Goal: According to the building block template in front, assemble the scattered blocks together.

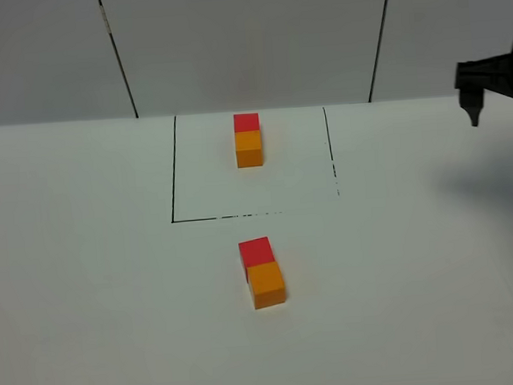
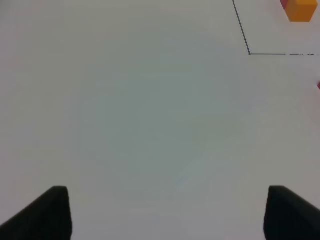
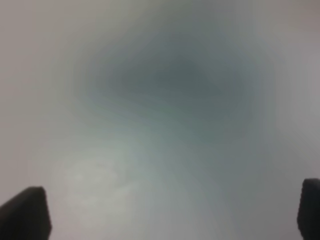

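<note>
On the white tabletop [image 1: 87, 284] a black-lined square [image 1: 174, 172] is marked out, and inside it, toward the far side, sits the template [image 1: 248, 140]: a red cube joined to an orange one, red farther away. Nearer, just outside the square's front line, lie the two loose blocks. The red block [image 1: 254, 251] and the orange block [image 1: 266, 284] are touching face to face, red behind and orange in front, in the same order as the template, though the pair sits turned a little askew.

The right claw [image 1: 474, 111] hangs in the air at the right edge, well apart from the blocks, its fingers spread wide with nothing between them. The left claw [image 2: 167, 212] shows only in its own wrist camera; its two dark fingers [image 2: 45, 215] stand apart over bare tabletop, holding nothing, with the corner of the square and the template off to one side.
</note>
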Controlling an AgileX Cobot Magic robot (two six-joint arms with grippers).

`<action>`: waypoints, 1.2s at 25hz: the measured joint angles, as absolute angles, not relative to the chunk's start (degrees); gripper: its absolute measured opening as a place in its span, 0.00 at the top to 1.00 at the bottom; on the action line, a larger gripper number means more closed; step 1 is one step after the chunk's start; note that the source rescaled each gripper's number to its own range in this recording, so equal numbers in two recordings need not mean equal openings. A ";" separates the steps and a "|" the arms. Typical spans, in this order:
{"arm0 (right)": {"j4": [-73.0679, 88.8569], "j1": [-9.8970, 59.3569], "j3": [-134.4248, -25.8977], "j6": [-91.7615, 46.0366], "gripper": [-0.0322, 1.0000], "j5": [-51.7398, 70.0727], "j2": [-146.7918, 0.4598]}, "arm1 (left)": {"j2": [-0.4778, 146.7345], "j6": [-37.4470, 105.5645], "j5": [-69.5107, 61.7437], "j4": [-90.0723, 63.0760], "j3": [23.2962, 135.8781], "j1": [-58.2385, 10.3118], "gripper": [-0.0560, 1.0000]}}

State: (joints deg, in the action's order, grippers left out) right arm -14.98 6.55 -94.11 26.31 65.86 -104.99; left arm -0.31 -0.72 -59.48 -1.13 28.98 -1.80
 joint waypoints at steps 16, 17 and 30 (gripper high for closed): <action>-15.15 -11.56 -46.69 26.07 0.02 53.55 -55.71 | -0.31 -0.72 -59.48 -1.13 28.98 -1.80 0.33; -15.23 -12.19 -45.00 25.11 0.03 53.84 -52.96 | -0.31 -0.72 -59.48 -1.13 28.98 -1.80 0.33; -6.56 -7.77 -40.44 14.87 0.04 58.45 -29.62 | -0.31 -0.72 -59.48 -1.13 28.98 -1.80 0.33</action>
